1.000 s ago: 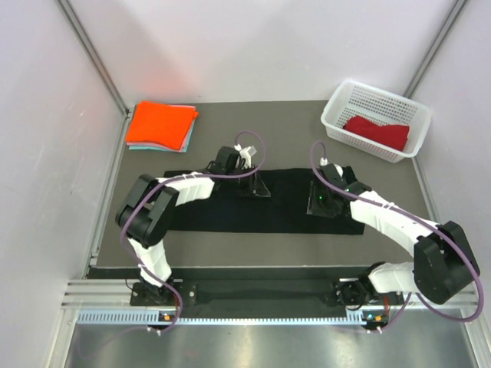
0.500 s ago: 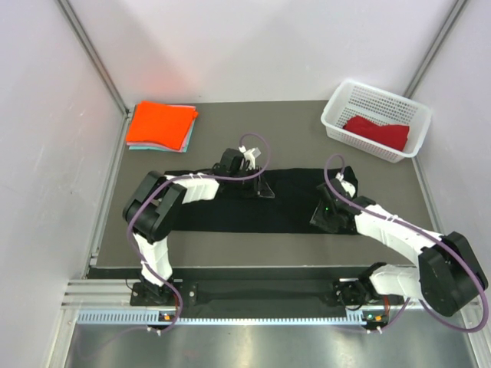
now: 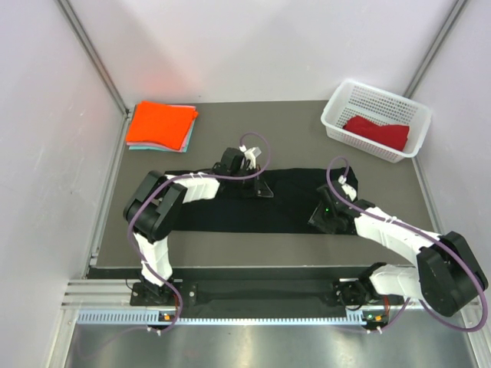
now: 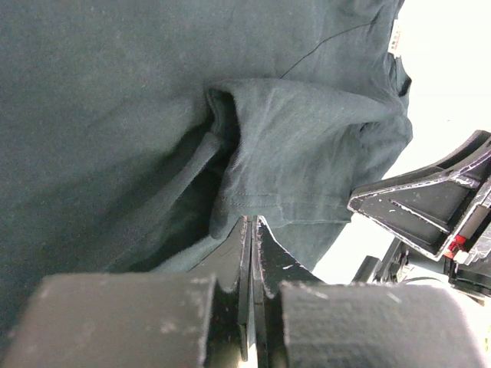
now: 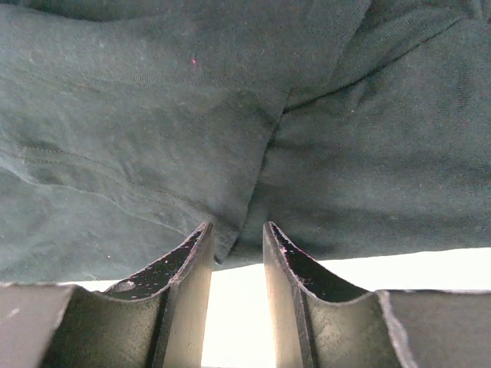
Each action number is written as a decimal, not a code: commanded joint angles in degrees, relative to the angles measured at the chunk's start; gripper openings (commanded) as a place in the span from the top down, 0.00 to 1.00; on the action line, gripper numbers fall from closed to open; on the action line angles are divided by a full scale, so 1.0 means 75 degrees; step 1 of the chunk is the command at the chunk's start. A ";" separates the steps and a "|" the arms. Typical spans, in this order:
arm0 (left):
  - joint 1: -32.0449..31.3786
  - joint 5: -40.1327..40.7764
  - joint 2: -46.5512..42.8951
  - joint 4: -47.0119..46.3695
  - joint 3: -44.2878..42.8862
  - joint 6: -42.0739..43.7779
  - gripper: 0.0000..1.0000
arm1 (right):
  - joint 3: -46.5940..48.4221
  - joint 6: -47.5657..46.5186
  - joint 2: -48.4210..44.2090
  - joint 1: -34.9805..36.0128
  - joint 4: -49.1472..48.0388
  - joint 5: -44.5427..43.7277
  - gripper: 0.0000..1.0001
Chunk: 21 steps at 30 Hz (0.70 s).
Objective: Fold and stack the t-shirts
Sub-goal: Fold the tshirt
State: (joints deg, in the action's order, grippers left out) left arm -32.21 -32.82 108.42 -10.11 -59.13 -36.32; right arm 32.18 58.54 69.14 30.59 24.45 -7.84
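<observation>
Black t-shirt (image 3: 284,205) is lying as a long flat band across the middle of the table (image 3: 261,123), with both arms working on it. Left gripper (image 4: 250,228) is sitting over the band's middle, jaws pressed together and pinching a raised fold of hem. Right gripper (image 5: 238,230) is sitting at the near right edge, jaws spread part way. The cloth edge is lying just at its tips, not yet clamped.

Step in hand, by my reading, is getting matched grips for the next fold. To do it well, the right jaws should be going deeper over the edge before closing, taking every layer and not just the top one. Both sides should be lifting low and even, so the band is not twisting or dragging.

Orange t-shirt (image 3: 159,123) is lying folded on the teal t-shirt (image 3: 186,136) at the far left corner. Dark red t-shirt (image 3: 376,130) is waiting in the white basket (image 3: 337,107) at far right.
</observation>
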 commanded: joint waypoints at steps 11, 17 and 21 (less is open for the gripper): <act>-0.0030 -0.0137 -0.0264 -0.0082 -0.0202 -0.0349 1.00 | -0.0318 0.0374 -0.0043 0.0011 -0.0705 -0.0385 0.92; -0.0018 -0.0089 -0.0405 0.0280 -0.0295 -0.0431 1.00 | -0.0471 0.0374 -0.0405 0.0011 -0.0764 -0.0502 1.00; -0.0030 0.0062 -0.0581 0.0515 -0.0295 -0.0443 1.00 | -0.0436 0.0304 -0.0921 0.0011 -0.0507 -0.0701 1.00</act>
State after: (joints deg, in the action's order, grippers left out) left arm -32.25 -33.19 107.94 -7.70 -59.86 -39.18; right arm 28.75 60.90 66.11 30.59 20.95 -10.46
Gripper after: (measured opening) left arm 0.012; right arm 0.005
